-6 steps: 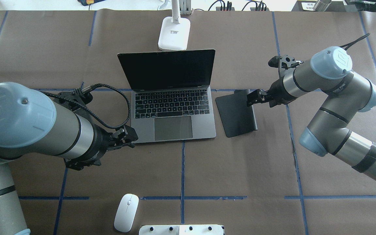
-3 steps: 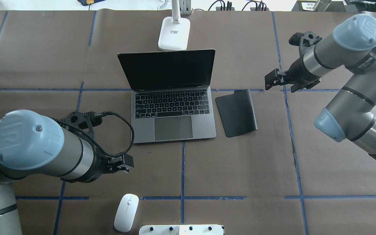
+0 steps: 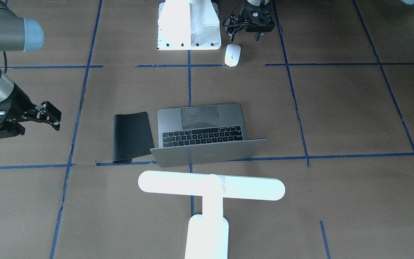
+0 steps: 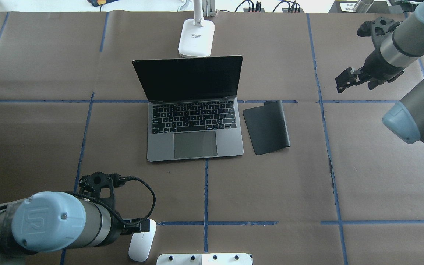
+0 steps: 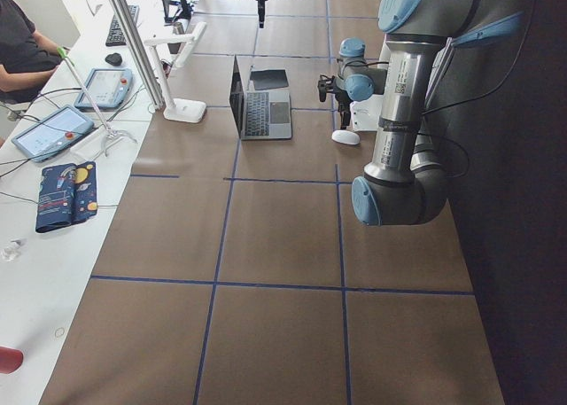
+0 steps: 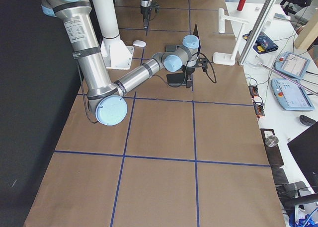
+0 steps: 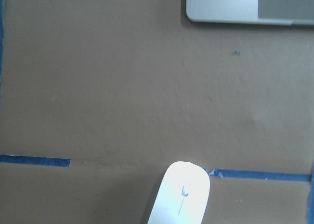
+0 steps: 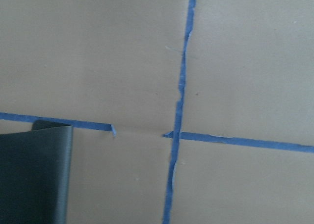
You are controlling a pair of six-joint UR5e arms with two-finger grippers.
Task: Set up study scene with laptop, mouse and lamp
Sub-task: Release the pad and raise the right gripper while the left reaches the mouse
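**Left gripper near the mouse, grasp not yet centred**

Front-facing view: the left gripper [image 3: 245, 34] is seen with jaws spread and empty. It is well above the mouse [image 3: 232, 55], which lies close to the white pedestal [image 3: 189, 36]. The right gripper [image 3: 50, 117], likewise spread and empty, is held apart from the black mat [image 3: 132, 136]. The laptop [image 3: 207, 144] is open in front of the lamp [image 3: 210, 185].

Overhead view: the far end of the mouse is covered by the left gripper.

Left wrist view: the mouse is cut off at the lower edge, so the approach is judged off-centre. If the jaws were closed there, they would close on air above the mouse.
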